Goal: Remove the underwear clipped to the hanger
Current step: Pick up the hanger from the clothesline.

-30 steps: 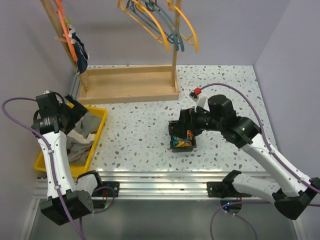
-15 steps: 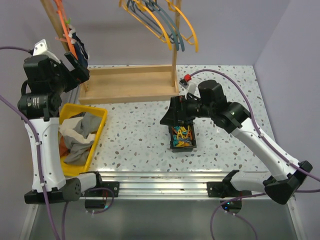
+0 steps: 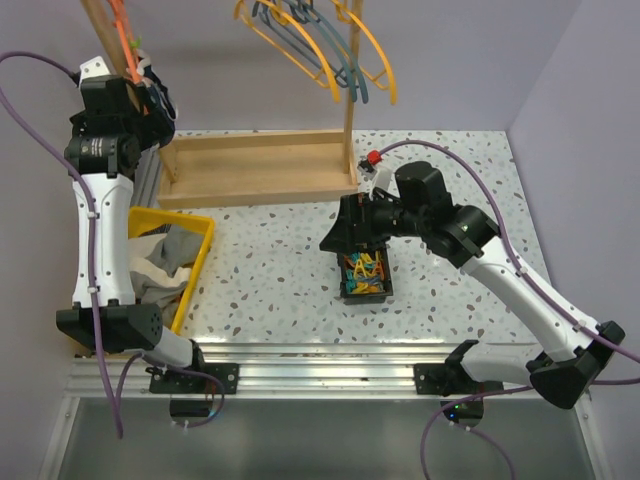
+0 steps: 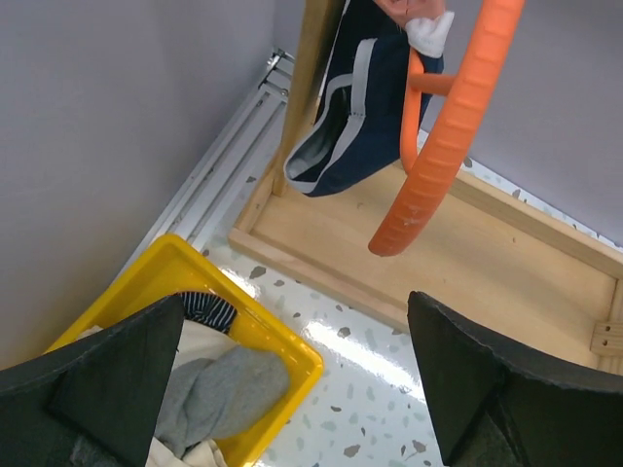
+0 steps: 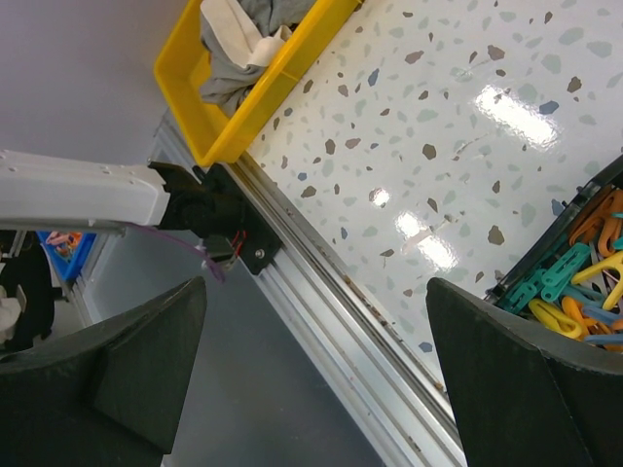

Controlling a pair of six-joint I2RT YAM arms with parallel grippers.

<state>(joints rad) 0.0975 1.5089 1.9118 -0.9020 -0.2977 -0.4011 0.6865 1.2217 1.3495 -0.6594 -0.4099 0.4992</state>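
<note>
Up top, our left gripper (image 3: pixel 155 100) is by the rack post (image 3: pixel 97 25) and our right gripper (image 3: pixel 335 240) is by the clip box (image 3: pixel 365 278); the left cam shows jaws spread and empty with the navy underwear (image 4: pixel 355 107) hanging off the orange hanger (image 4: pixel 448 136) ahead; the right cam's jaws are spread and empty too, so we reckon a hard tug could drag the hanger off.

Bright even overhead light; glare patches on table (image 5: pixel 440 146); soft shadows; wrist views sharp
</note>
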